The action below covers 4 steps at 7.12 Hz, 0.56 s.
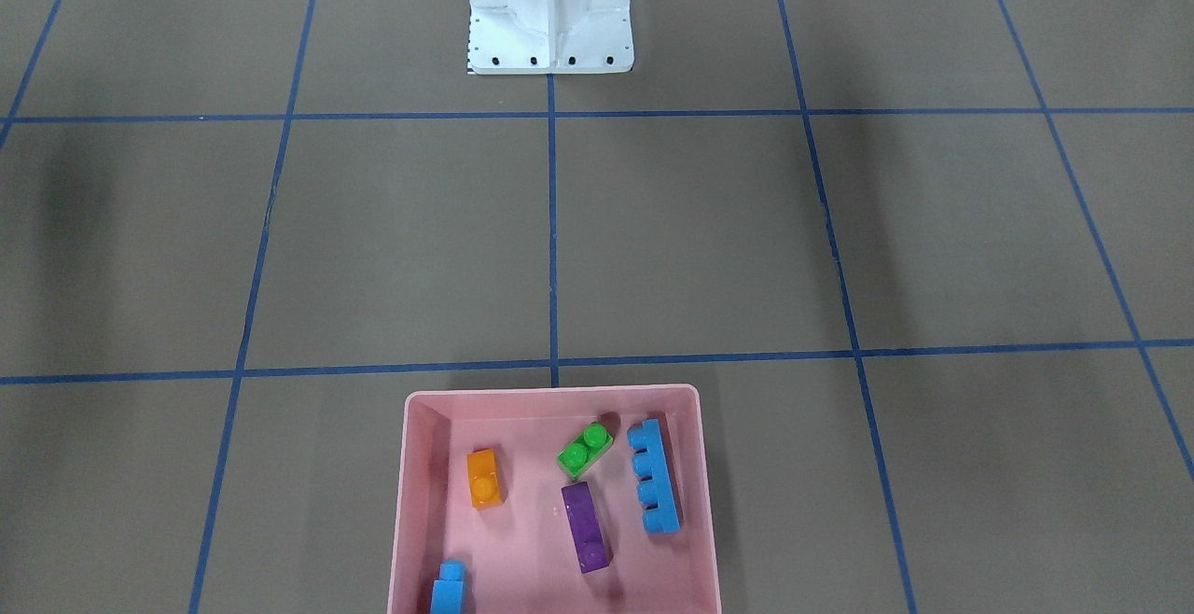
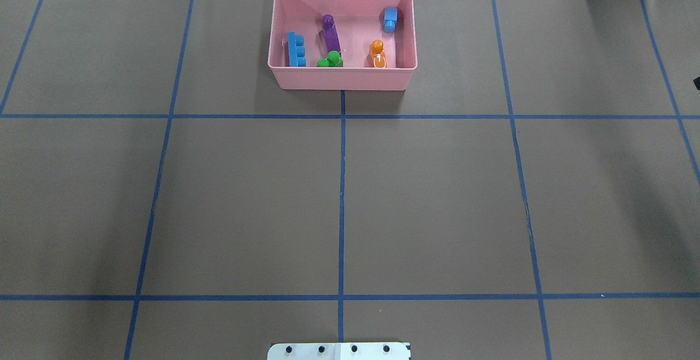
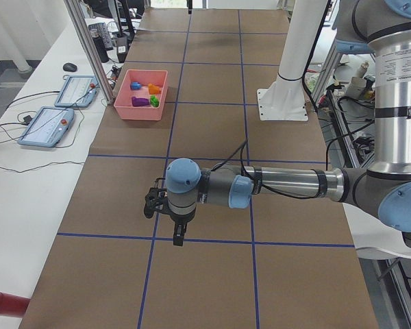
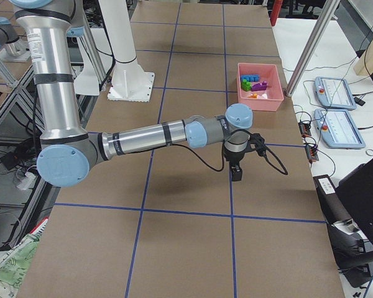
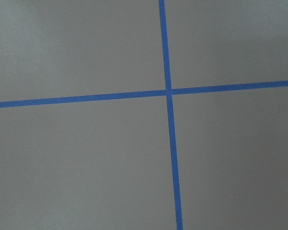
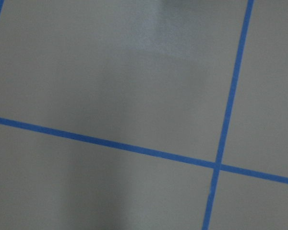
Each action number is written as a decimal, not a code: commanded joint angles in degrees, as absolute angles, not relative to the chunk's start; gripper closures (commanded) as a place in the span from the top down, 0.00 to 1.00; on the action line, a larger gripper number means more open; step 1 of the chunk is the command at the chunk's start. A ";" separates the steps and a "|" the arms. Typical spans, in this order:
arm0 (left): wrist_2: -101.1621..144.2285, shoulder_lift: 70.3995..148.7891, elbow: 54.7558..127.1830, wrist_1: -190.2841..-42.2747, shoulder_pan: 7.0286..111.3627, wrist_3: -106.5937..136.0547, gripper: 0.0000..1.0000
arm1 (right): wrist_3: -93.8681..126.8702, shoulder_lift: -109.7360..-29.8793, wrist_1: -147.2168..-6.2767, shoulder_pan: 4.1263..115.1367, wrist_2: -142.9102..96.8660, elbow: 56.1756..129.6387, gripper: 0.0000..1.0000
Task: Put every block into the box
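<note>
The pink box stands at the table's far edge from the robot and also shows in the overhead view. All five blocks lie inside it: orange, green, long blue, purple and small blue. My left gripper hangs low over the table far from the box and shows only in the exterior left view, so I cannot tell whether it is open or shut. My right gripper shows only in the exterior right view, also low over the table, state unclear.
The white metal base stands at the robot's side of the table. Blue tape lines grid the brown surface. Control tablets lie on the side bench beyond the box. Both wrist views show only bare table and tape.
</note>
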<state>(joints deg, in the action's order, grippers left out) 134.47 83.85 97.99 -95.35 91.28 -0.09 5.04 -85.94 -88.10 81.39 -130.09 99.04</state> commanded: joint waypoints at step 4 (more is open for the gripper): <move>134.39 83.76 97.82 -95.45 91.32 0.09 1.00 | -2.63 -95.14 -91.41 81.83 -128.49 102.48 1.00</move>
<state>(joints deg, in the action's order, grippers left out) 134.45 83.76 97.90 -95.48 91.32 -0.05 -0.88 -91.03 -91.73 81.78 -128.15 102.25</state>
